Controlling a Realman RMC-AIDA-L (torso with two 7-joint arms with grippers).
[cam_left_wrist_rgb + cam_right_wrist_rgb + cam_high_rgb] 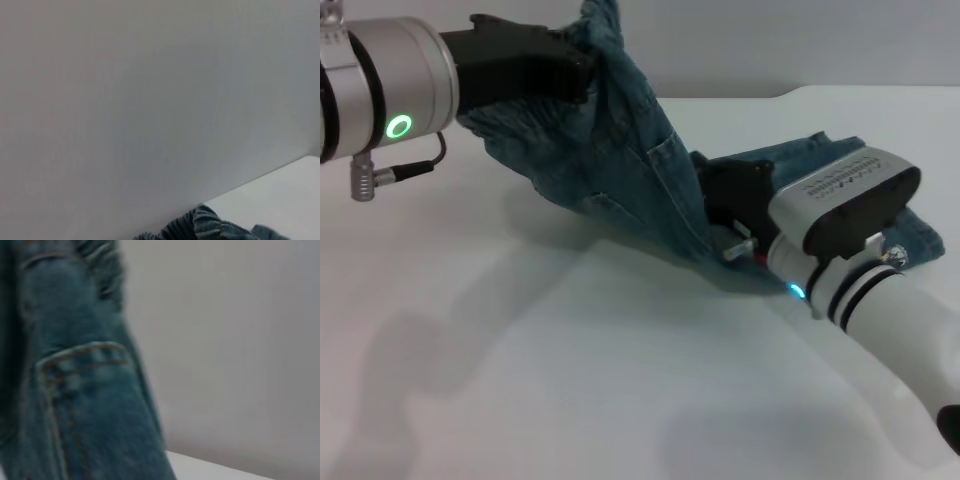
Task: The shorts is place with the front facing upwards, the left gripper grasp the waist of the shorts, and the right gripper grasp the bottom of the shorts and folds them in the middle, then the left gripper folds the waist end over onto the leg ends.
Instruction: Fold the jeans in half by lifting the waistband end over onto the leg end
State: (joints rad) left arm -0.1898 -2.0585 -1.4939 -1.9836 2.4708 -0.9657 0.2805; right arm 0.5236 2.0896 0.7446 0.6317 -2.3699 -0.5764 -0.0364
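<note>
The blue denim shorts (630, 170) hang in a slanted sheet from my left gripper (582, 62), which is raised high at the back left and shut on the bunched waist. A pocket faces me on the lifted cloth. The rest of the shorts lies flat on the white table (520, 350) at the right. My right gripper (725, 215) is low on the table, right where the lifted sheet comes down, with its tip buried in the denim. A scrap of waistband (210, 227) shows in the left wrist view. Denim with a pocket seam (75, 405) fills half the right wrist view.
A plain pale wall (150, 100) stands behind the table. The table's far edge (790, 95) runs close behind the shorts. My right forearm (890, 330) crosses the table's front right corner.
</note>
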